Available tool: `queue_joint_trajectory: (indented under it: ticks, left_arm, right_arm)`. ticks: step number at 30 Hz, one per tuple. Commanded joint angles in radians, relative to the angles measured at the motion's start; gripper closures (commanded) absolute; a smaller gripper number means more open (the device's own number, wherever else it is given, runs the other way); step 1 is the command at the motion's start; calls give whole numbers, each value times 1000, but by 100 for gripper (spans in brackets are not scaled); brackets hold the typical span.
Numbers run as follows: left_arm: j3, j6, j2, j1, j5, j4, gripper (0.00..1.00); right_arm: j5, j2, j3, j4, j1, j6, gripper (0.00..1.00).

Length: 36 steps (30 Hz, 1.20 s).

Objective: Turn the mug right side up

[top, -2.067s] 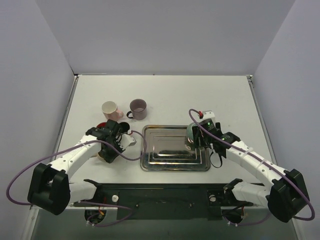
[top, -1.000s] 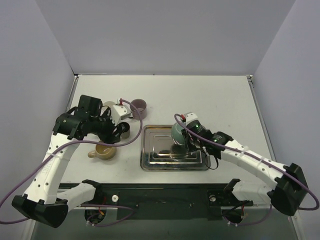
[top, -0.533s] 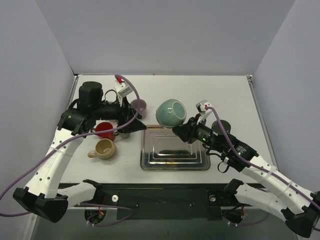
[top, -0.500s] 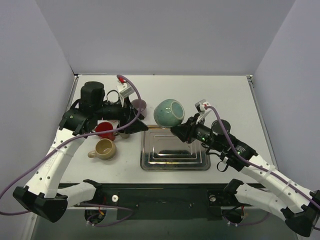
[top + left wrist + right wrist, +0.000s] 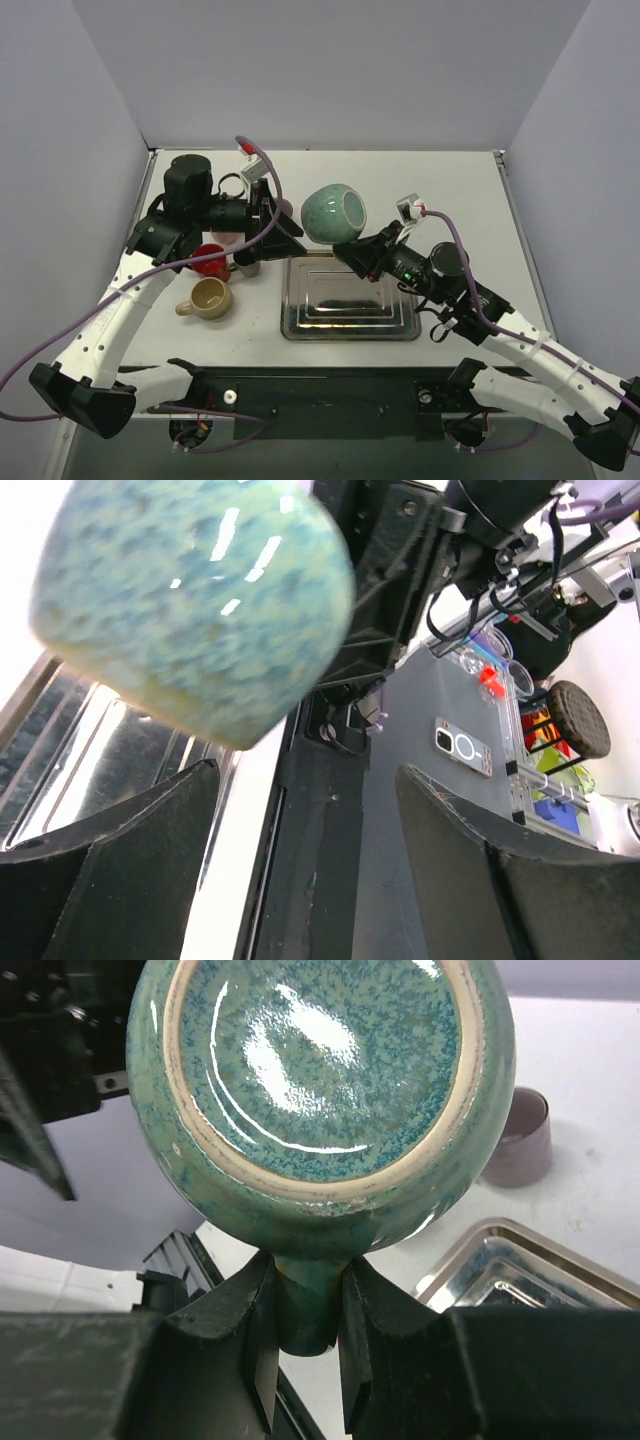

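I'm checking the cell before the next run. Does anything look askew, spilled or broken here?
Only the green mug: it hangs in the air above the tray, tipped on its side, pinched by its handle in the right gripper. The left gripper is open beside it. Nothing looks spilled or cracked.

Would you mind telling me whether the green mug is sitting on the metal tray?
No, the right gripper holds the green mug by its handle, in the air above the metal tray.
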Motion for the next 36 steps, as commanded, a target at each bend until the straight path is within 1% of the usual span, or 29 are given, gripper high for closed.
queue_joint_trajectory:
  ticks: [1,3,6,7,8,9,11,13,14,15,16,17,18,19,20,21,22,23,24,25,26,27,28,29,30,31,32,33,36]
  left_arm:
    - [58,-80,11,17,9,120,19]
    - [32,-162,14,17,23,227,19]
    - [10,-270,20,16,40,319,19]
    - [-2,-301,21,14,49,398,19]
    - [-8,-381,24,14,61,442,19]
    - [-22,-419,26,14,72,553,19]
    - [-46,-533,32,14,98,677,20]
    - [-69,-617,31,11,109,751,28]
    - [-77,-642,31,11,109,761,41]
    - [-92,-668,31,11,110,781,47]
    - [-98,-685,29,11,115,805,59]
    - [-117,-709,26,11,118,841,78]
    - [-129,-722,24,11,117,856,93]
    - [-131,-726,23,17,114,861,100]
    - [-132,-720,20,20,104,849,100]
    - [-131,-696,17,35,86,811,100]
    - [-125,-676,14,58,75,739,100]
    - [-117,-600,11,72,63,686,100]
    - [-84,-544,9,107,14,519,100]
    - [-50,-359,12,120,-80,399,100]
    - [28,-234,18,143,-147,155,100]
    - [62,-50,26,146,-325,63,100]
    - [123,52,34,144,-441,-89,100]
    - [138,179,35,146,-581,-140,100]
    - [154,229,35,160,-653,-209,100]
    - [159,337,37,167,-767,-239,100]
    - [167,385,41,190,-808,-310,100]
    - [168,472,49,200,-895,-340,100]
    - [133,653,66,277,-1018,-469,100]
  right_arm:
    - [4,-76,61,333,16,5,100]
    - [-2,-76,74,341,21,7,100]
    - [-20,-59,97,348,35,19,100]
    - [-26,-40,102,357,39,22,100]
    - [-34,-27,104,379,49,33,100]
    - [-40,0,114,385,55,36,100]
    - [-49,37,125,396,64,43,100]
    - [-51,69,130,419,66,51,100]
    - [-51,88,134,426,69,53,100]
    - [-53,97,137,426,69,53,100]
    - [-53,117,139,425,69,47,100]
    - [-54,125,142,425,66,47,100]
    - [-53,138,137,423,67,47,100]
    - [-59,146,139,417,64,50,100]
    - [-59,155,139,408,63,50,100]
    - [-51,159,139,379,58,51,100]
    - [-42,159,140,352,56,50,94]
    - [-15,159,142,289,53,36,78]
    - [25,156,149,246,50,27,61]
    - [45,151,153,174,53,-10,48]
    - [99,142,159,125,55,-25,22]
    - [128,139,165,39,53,-45,17]
    - [179,129,171,2,53,-58,13]
    - [219,128,183,-90,55,-90,12]
    - [263,125,195,-133,58,-101,10]
    - [283,123,211,-228,58,-131,10]
    - [321,126,219,-276,58,-139,10]
    - [341,131,235,-358,58,-163,9]
    - [449,145,245,-495,56,-203,8]
